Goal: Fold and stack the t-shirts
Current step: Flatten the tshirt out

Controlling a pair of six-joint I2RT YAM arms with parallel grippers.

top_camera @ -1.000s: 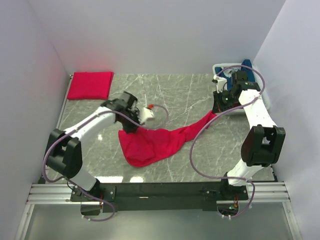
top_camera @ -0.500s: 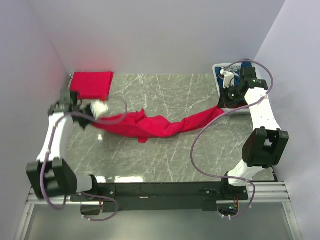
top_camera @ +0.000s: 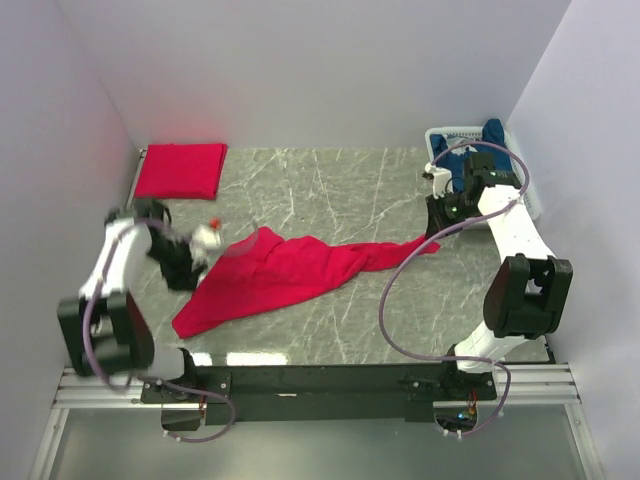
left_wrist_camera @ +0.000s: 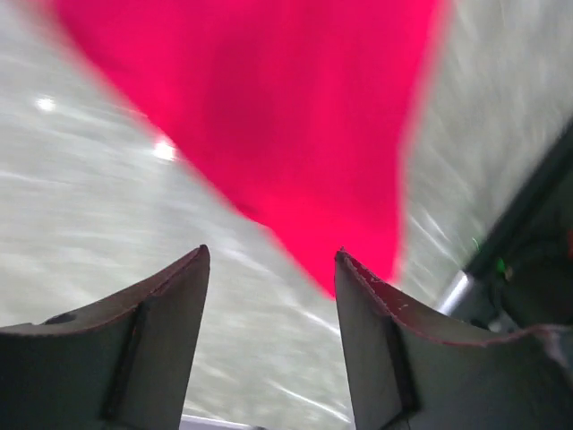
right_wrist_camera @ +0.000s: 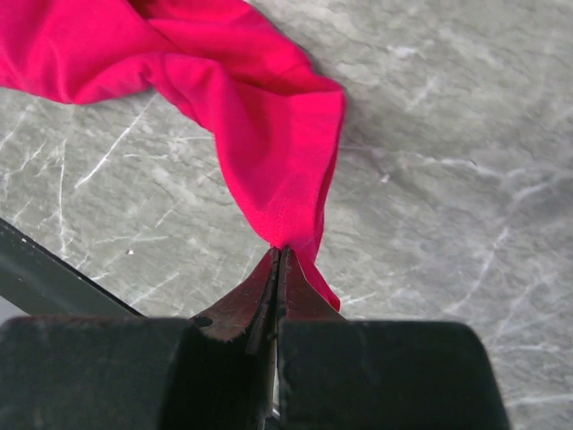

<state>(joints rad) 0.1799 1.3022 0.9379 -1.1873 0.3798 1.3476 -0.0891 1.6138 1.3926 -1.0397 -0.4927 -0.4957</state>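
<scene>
A bright red t-shirt [top_camera: 285, 272] lies crumpled and stretched across the table, from the front left to the right. My right gripper [top_camera: 433, 228] is shut on its right end; in the right wrist view the jaws [right_wrist_camera: 279, 251] pinch a bunched fold of the red cloth [right_wrist_camera: 269, 134]. My left gripper [top_camera: 186, 272] hangs at the shirt's left edge. It stands open in the left wrist view [left_wrist_camera: 270, 255], with nothing between its fingers and the red cloth [left_wrist_camera: 269, 116] beyond them. Another red t-shirt [top_camera: 181, 170] lies folded at the back left corner.
A white basket [top_camera: 440, 138] stands at the back right corner with navy blue cloth [top_camera: 493, 130] in it. White walls close in the left, back and right. The black rail [top_camera: 330, 380] with the arm bases runs along the near edge.
My left gripper opened and let go of the shirt's left end, which dropped to the table toward the front left. The right gripper stayed roughly in place, still holding its end.
</scene>
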